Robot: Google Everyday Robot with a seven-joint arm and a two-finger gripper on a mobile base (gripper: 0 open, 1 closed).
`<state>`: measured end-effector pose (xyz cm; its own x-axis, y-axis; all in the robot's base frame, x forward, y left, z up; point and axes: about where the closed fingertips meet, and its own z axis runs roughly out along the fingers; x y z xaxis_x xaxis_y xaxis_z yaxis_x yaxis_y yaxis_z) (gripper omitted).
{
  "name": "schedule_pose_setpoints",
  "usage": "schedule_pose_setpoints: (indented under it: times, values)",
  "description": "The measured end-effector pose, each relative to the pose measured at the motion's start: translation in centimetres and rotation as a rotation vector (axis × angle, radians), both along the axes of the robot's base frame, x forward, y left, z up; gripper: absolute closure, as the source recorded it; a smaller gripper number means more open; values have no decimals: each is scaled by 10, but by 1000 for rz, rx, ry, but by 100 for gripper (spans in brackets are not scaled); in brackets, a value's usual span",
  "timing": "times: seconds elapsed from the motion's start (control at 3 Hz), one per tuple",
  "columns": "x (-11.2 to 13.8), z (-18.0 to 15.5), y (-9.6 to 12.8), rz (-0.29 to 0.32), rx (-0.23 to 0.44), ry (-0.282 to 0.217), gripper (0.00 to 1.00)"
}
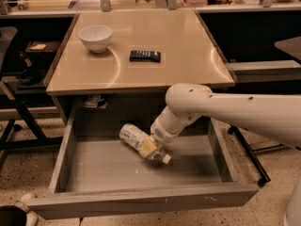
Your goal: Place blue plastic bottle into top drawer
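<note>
The top drawer (141, 199) is pulled open below the tabletop, and its grey bottom shows. The blue plastic bottle (134, 136) is inside it, tilted, with its white cap (166, 159) pointing to the front right, low over the drawer bottom near the middle. My gripper (150, 148) reaches down from the white arm (225, 109) on the right and is opening at the bottle near its neck end. I cannot tell if the bottle touches the drawer bottom.
A white bowl (95, 37) and a small dark flat rectangular object (145, 56) sit on the beige tabletop (188, 60). A black chair frame (19, 112) stands to the left and a desk leg (249, 154) to the right. The drawer walls enclose the gripper.
</note>
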<state>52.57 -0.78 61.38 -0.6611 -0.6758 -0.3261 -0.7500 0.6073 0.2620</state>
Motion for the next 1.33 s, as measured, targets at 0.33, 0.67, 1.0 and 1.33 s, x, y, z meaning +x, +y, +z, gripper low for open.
schedule_pose_setpoints:
  times: [0.33, 0.67, 1.0, 1.33]
  values:
    - [0, 0, 0, 0, 0, 0, 0]
    - [0, 0, 0, 0, 0, 0, 0]
    - [-2, 28, -8, -18, -12, -18, 0]
    - [-23, 83, -42, -87, -77, -37, 0]
